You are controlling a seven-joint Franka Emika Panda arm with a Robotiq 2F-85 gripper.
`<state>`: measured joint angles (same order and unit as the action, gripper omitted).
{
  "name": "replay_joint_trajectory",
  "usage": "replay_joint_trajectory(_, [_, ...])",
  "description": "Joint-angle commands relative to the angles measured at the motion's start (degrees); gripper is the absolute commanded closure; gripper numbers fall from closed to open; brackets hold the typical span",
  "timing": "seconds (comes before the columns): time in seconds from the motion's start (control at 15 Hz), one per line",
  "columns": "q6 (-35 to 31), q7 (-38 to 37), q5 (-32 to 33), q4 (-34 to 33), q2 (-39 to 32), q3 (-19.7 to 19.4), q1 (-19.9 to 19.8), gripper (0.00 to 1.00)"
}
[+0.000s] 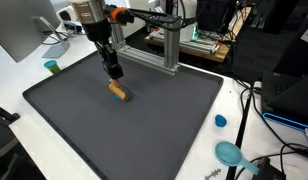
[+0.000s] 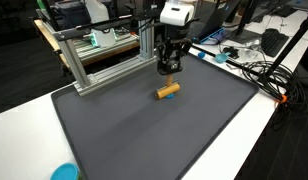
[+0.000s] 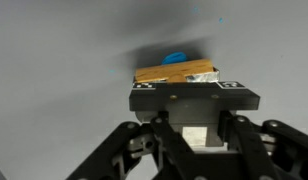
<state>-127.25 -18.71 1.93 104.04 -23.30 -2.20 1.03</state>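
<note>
A small orange wooden block with a blue piece beneath it is held above the dark grey mat. It shows in both exterior views and in the wrist view. My gripper hangs just above the block, a little toward its far side, with its fingers partly open and holding it. In the wrist view the gripper's black body covers the near edge of the block. The block is held off the mat below the fingertips.
An aluminium frame stands at the mat's far edge. A teal scoop, a blue cap and a small green cup sit on the white table. Cables lie beside the mat.
</note>
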Motion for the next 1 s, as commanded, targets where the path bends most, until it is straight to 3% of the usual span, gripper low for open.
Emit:
replay_joint_trajectory(0.0, [2.59,-1.4,2.4,-1.14,-1.95,-0.93,2.05,0.78])
replay_joint_trajectory(0.93, [9.66,5.76,-2.59,-4.65,-5.56,0.31,-0.76,0.78])
